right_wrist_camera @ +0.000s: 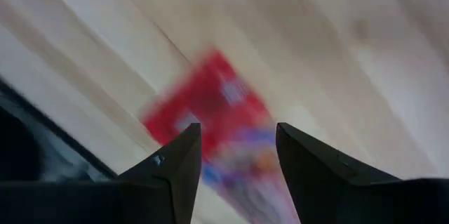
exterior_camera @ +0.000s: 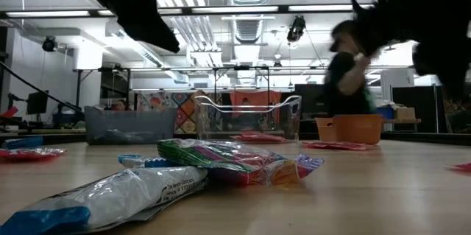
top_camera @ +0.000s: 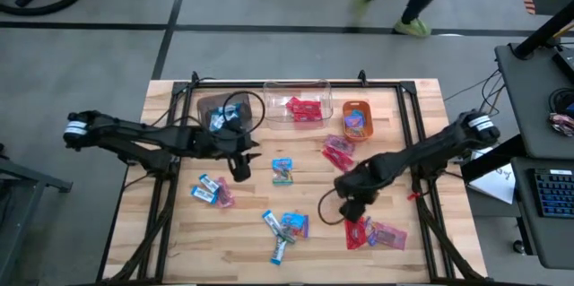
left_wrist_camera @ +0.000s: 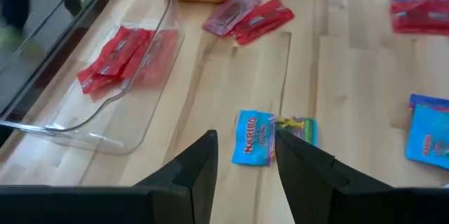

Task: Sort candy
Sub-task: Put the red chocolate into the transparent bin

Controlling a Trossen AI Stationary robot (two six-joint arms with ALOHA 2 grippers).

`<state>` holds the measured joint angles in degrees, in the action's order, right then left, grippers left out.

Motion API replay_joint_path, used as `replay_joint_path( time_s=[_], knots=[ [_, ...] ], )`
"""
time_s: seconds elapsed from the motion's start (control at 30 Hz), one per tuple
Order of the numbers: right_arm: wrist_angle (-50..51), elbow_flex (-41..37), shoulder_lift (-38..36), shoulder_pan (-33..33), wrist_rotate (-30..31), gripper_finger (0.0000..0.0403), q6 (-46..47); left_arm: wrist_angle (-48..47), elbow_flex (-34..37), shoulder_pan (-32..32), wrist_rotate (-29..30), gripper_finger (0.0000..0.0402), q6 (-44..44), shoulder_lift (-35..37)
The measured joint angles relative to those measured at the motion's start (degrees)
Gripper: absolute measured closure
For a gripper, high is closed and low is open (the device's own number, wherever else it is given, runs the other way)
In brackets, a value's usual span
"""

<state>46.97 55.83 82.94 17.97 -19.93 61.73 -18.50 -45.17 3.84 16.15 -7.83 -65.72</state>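
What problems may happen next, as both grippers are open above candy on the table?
1. The right gripper is open over a red candy that lies against another wrapper, so it may pinch two at once.
2. The left gripper is open near a blue candy that touches a second wrapper, so that one may be dragged along.
3. The clear bin looks light, and an arm may push it.

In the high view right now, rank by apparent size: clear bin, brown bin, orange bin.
1. Clear plastic rectangular bin, holding red candy: largest.
2. Brown bin, partly hidden by the left arm: smaller, though its full extent is unsure.
3. Small orange bin: smallest.
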Motion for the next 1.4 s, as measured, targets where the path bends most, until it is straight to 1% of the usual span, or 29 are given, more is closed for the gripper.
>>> replay_joint_path(
  time_s=[0.07,0.2,0.23,0.3,0.4,0.47,0.57,0.7,0.77,0.83,0.97,1.1,1.2,1.3,1.4],
  knots=[
    [5.28,0.27,1.23,1.45,-2.5,0.0227,-0.39,0.0,0.0,0.0,0.02,0.0274,0.98,-0.64],
    [14.46,1.49,1.92,5.74,-3.03,0.0227,-4.66,0.59,0.0,0.0,1.02,0.0274,2.71,-1.81],
    [15.61,1.58,1.9,7.2,-2.36,0.0227,-7.16,0.6,0.0,0.0,1.45,0.0274,2.82,-2.04],
    [16.4,1.66,1.67,11.03,1.76,0.0227,-10.65,1.13,0.0,-0.03,1.98,0.0274,2.87,-2.42],
    [16.17,1.66,1.48,17.58,6.78,0.0227,-10.85,1.3,0.0,-0.09,2.85,0.0274,2.87,-2.68],
    [14.83,1.61,1.51,21.61,9.18,0.0227,-7.6,1.37,0.0,-0.09,2.86,0.0274,2.87,-2.68],
    [12.06,1.6,1.55,26.35,14.03,0.0227,3.49,1.89,0.0,-0.09,2.88,0.0274,2.87,-2.68],
    [8.77,1.63,1.55,30.47,13.67,0.0219,16.57,2.92,0.0,-0.09,2.88,0.0274,2.87,-2.68],
    [7.06,1.68,1.55,32.46,14.28,0.0208,19.49,3.4,0.0,-0.09,2.9,0.0274,3.07,-2.68],
    [4.78,1.8,1.81,34.46,15.59,0.0193,19.74,3.75,0.0,-0.09,2.92,0.0274,3.09,-2.68],
    [3.49,1.81,3.71,37.49,17.81,0.0153,20.06,4.48,0.0,-0.09,2.92,0.0274,2.98,-2.68],
    [3.46,1.81,7.04,38.01,17.98,0.0112,20.86,4.54,0.0,-0.09,2.92,0.0274,2.85,-2.68],
    [1.86,1.81,9.8,38.01,17.96,0.0089,20.08,4.59,-0.02,-0.09,2.92,0.0274,2.85,-2.68],
    [1.73,1.81,12.19,38.01,17.46,0.008,19.94,4.92,0.0,-0.09,2.92,0.0274,2.96,-2.68],
    [1.66,1.85,13.2,38.01,17.27,0.0086,19.91,5.02,0.0,-0.09,2.92,0.0274,3.27,-2.68]
  ],
)
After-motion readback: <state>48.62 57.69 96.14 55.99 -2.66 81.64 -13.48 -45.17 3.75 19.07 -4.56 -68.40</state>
